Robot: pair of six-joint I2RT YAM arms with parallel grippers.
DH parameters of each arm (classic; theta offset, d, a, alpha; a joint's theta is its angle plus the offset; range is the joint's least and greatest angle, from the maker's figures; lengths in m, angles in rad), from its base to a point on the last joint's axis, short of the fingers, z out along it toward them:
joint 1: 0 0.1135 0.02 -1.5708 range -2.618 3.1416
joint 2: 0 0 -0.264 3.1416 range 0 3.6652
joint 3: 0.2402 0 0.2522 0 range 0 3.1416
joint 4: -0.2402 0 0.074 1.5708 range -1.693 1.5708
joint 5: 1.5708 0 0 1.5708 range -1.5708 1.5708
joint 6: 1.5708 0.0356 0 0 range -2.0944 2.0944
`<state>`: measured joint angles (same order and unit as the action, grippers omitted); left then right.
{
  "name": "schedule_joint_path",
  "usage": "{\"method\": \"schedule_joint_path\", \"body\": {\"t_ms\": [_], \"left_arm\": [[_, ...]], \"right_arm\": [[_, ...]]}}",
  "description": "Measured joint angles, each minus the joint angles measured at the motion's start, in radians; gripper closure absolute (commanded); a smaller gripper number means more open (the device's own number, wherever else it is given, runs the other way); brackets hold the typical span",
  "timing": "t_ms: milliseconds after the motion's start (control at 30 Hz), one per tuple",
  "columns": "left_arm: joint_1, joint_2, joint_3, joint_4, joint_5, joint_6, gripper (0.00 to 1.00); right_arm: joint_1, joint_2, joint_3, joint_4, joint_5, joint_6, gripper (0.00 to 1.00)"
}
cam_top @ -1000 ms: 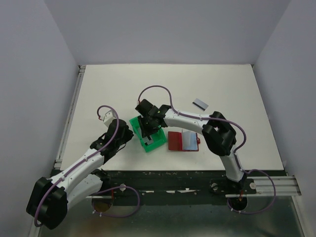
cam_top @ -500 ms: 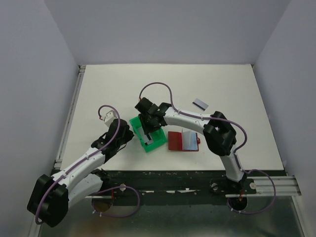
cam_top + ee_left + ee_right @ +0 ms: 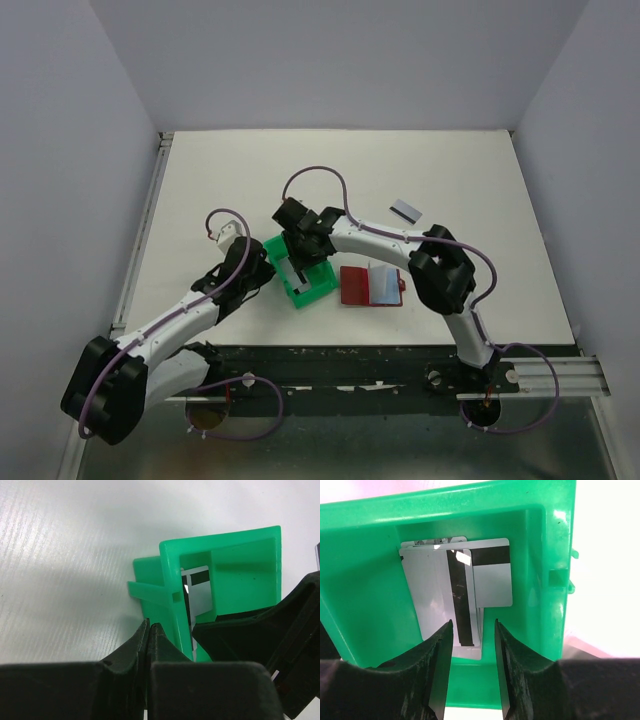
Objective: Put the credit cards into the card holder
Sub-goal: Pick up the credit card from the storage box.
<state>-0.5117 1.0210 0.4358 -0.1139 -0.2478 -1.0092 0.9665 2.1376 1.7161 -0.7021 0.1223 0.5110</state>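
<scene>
Right wrist view, looking along the right gripper point(image 3: 472, 627): held open, nothing clamped, poised over the lower edge of the credit cards point(image 3: 440, 590). Found stacked and slightly fanned against the inner face of the green tray point(image 3: 535, 530), marked by dark stripes.

Likely to go wrong on closing: pressed flat on the plastic, so offering no edge to bite. Could end up pinching two or three at once, or sliding the top one sideways under the rest. Could also shove the tray itself if driven down too hard.

Seemingly steadying against that, the left gripper point(image 3: 149, 627): closed almost tip to tip just beside the tray's outer wall. Cannot tell whether gripping a thin rib or merely resting there. If merely resting, may let the tray tip or skate.

Further out, seen from above: reaching from the right base, bent at the elbow near the card holder point(image 3: 372, 285), running leftward along the forearm, turned down at the wrist into the tray. Lying open on the table point(image 3: 450, 170) just right of the tray, blue inside up, apart from both grippers. One more card point(image 3: 405, 210) loose beyond it, well apart.
</scene>
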Motion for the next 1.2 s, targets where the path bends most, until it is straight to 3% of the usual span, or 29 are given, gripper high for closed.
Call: {"method": "schedule_joint_path", "body": {"t_ms": [900, 1200], "left_arm": [[0.0, 0.039, 0.0, 0.023, 0.022, 0.007, 0.96], [0.0, 0.039, 0.0, 0.023, 0.023, 0.007, 0.96]], "right_arm": [[-0.002, 0.061, 0.018, -0.024, -0.115, 0.014, 0.53], [-0.002, 0.032, -0.032, 0.04, -0.132, 0.017, 0.53]]}}
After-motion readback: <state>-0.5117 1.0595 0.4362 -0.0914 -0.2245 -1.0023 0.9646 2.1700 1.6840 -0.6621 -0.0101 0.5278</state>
